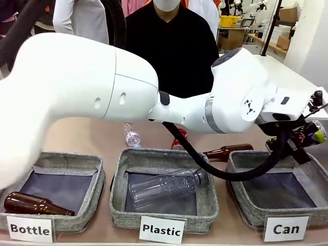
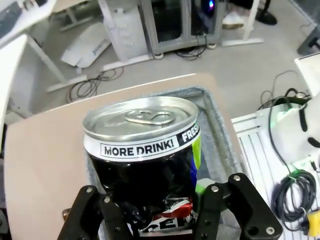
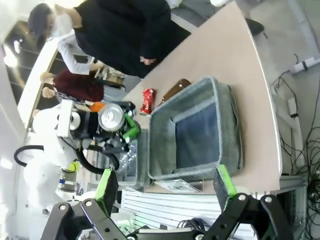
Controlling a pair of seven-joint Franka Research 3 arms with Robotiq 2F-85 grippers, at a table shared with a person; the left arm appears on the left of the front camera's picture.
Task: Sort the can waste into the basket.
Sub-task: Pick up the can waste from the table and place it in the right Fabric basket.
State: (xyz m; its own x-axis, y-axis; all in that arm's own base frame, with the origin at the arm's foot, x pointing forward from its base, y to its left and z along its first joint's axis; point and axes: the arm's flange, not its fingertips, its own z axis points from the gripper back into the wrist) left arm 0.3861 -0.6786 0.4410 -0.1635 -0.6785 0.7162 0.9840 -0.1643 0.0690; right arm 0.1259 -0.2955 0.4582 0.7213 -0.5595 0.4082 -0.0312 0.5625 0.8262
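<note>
My left gripper (image 1: 307, 137) is shut on the black-and-silver can (image 1: 318, 134), holding it above the far right side of the grey basket (image 1: 277, 189) signed "Can". In the left wrist view the can (image 2: 145, 150) stands between the fingers (image 2: 114, 215), its silver lid with "MORE DRINK!" facing the camera and the basket's rim (image 2: 212, 107) behind it. The red crushed can (image 1: 179, 139) lies on the table behind the middle basket. My right gripper (image 3: 165, 185) hangs open on the near side of the Can basket (image 3: 195, 135), from where the red can (image 3: 148, 101) and the held can (image 3: 111, 117) also show.
A brown bottle (image 1: 228, 151) lies just behind the Can basket. The "Plastic" basket (image 1: 120, 205) holds a clear bottle (image 1: 164, 187), and another clear bottle (image 1: 131, 136) lies behind it. The "Bottle" basket (image 1: 92, 205) holds a brown bottle (image 1: 36, 204). A person stands at the far side.
</note>
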